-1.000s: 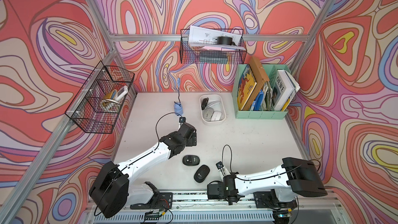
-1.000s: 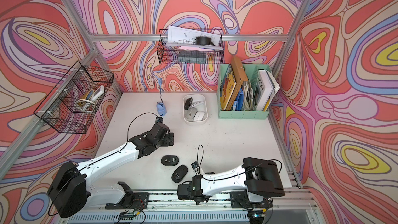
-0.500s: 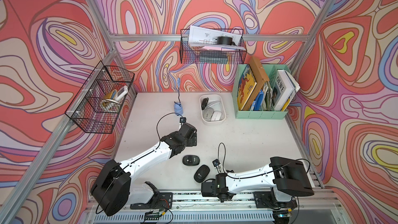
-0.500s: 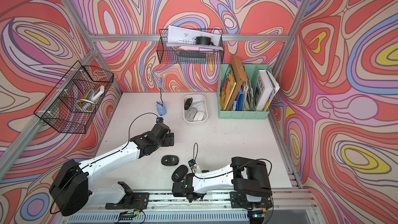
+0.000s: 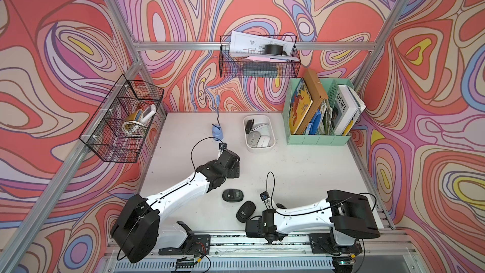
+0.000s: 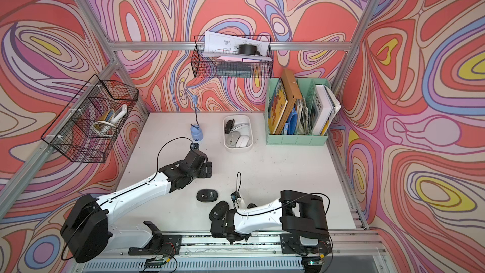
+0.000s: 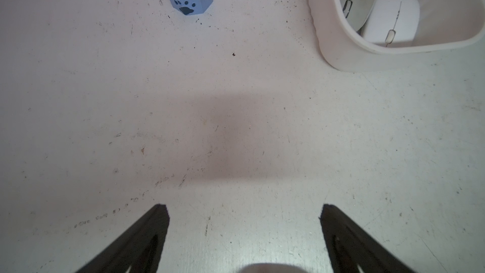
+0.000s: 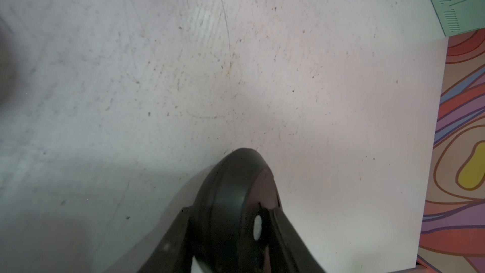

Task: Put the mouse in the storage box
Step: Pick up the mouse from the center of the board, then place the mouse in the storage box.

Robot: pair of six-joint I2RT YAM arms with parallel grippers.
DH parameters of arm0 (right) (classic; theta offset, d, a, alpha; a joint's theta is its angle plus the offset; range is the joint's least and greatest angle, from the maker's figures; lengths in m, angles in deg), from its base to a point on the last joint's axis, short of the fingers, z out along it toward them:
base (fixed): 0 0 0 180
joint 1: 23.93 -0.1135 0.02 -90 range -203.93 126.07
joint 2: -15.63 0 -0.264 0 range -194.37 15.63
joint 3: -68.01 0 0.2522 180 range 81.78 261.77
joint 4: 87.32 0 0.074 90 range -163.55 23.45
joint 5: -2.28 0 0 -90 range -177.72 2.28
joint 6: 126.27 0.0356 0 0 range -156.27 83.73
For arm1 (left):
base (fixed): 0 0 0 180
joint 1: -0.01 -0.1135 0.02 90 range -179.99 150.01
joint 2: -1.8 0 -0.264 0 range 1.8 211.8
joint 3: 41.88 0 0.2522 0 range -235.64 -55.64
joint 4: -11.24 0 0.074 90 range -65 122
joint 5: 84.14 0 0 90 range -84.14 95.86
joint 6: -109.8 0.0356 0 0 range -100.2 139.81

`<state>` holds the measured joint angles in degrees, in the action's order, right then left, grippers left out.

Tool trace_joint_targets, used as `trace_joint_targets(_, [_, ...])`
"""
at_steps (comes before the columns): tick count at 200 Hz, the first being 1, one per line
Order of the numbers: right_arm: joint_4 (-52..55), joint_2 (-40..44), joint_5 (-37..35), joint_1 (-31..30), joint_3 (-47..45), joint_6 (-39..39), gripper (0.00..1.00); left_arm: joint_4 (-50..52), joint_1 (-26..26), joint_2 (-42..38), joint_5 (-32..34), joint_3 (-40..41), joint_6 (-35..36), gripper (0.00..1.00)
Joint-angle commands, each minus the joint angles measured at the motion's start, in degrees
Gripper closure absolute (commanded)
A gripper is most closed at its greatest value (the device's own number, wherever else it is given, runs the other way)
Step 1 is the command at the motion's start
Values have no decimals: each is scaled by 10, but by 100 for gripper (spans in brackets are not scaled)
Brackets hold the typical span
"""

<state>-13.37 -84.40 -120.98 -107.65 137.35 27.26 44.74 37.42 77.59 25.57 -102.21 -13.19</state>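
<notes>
The right tool (image 8: 231, 214) has swung in and narrowed onto the nearer black mouse (image 5: 246, 211), which still lies on the bench (image 5: 301, 169), well apart from the box (image 5: 259, 149). Lifting looks next. The left tool (image 7: 242, 208) hangs wide and empty.

Bare table (image 5: 262, 174) is seen from the mouse (image 5: 245, 210) up to the box (image 5: 259, 149) at 12 o'clock. At 11 a second mouse (image 5: 232, 195) is found, and beyond it the left arm (image 5: 215, 172). The box is flanked by the organizer (image 5: 315, 140) at 3.
</notes>
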Motion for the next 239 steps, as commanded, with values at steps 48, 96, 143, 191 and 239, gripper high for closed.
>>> trace_joint_targets(48, [-59, 102, -2, 57, -14, 3, 79, 3, -3, 5, 20, -13, 7, 4])
trace_joint_targets(96, [-152, 156, 30, 125, -38, -43, 92, 9, -3, -12, 32, -8, 10, 5])
trace_joint_targets(143, [-276, 196, 66, 255, -5, -151, 93, 7, -3, -48, 39, 7, 6, 4])
trace_joint_targets(191, [-428, 150, 215, 433, 86, -249, 93, -1, -3, -113, 47, 42, 7, 4])
trace_joint_targets(239, [-502, 4, 329, 543, 210, -244, 96, -18, -3, -184, 50, 89, -1, 1])
